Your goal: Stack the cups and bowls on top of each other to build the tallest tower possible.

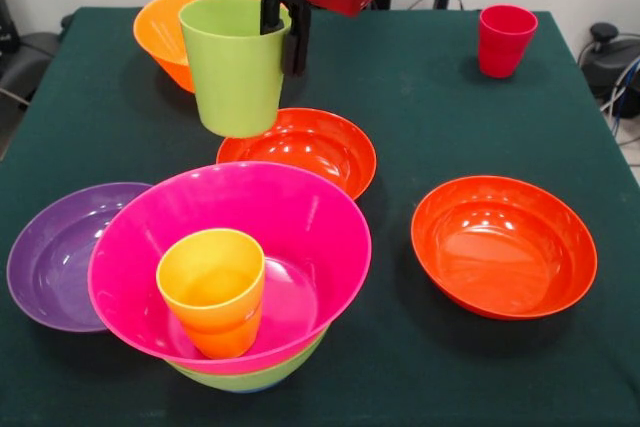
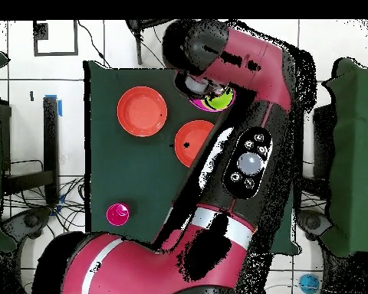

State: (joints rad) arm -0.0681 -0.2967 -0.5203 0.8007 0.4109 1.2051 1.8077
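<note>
Above 6 bowls [image 1: 503,244], 3 cups, jaws [image 1: 283,35] clamping 1 lime green cup [image 1: 235,65]

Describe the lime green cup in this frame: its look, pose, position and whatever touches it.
The lime green cup is a glossy plastic tumbler, tapering toward its base, empty as far as its open top shows. It hangs upright in the air, clear of the table, with the gripper shut on its rim, one of the black jaws inside the wall. It sits in front of the orange bowl and above the pink bowl.
</note>
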